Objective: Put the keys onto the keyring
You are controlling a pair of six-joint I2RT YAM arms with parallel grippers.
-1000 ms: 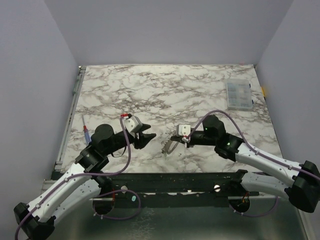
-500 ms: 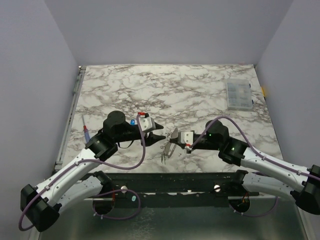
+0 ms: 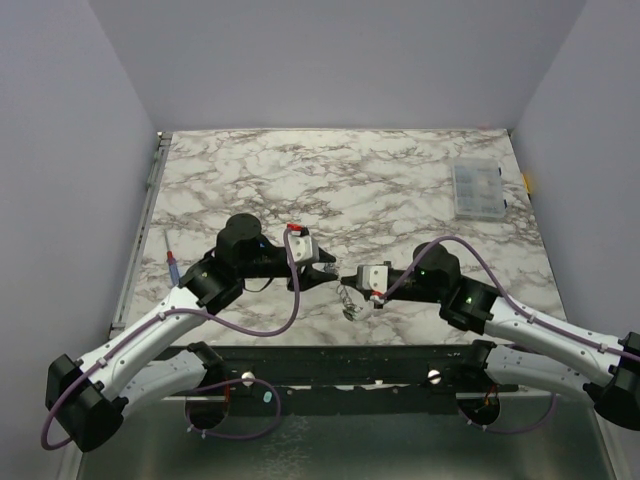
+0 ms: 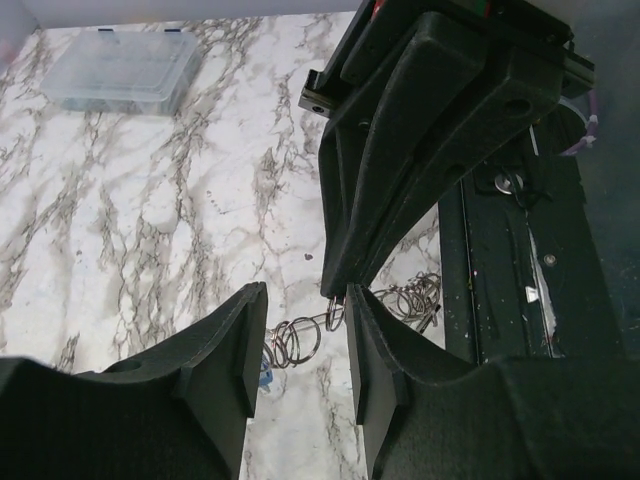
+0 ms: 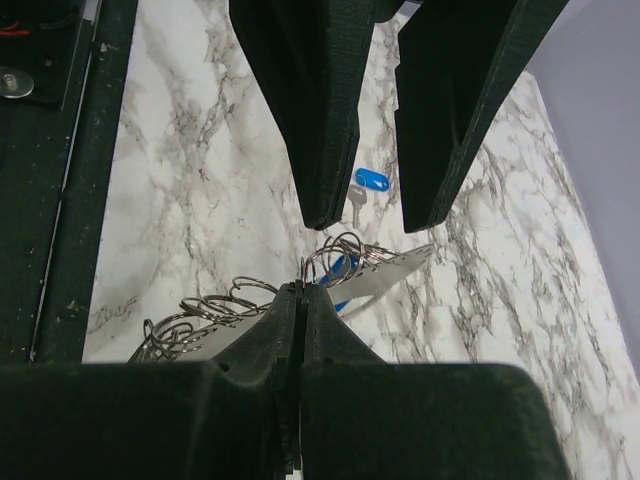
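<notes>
The thin silvery keyring (image 3: 346, 297) is hanging pinched at near centre, wire loops dangling; one blue key (image 5: 368, 184) is lying flat just beyond.

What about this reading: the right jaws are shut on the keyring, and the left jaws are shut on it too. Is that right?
No. The left jaws stand open, a clear gap between them, gripping nothing; the left wrist view shows it. The right jaws are indeed shut on the keyring.
</notes>
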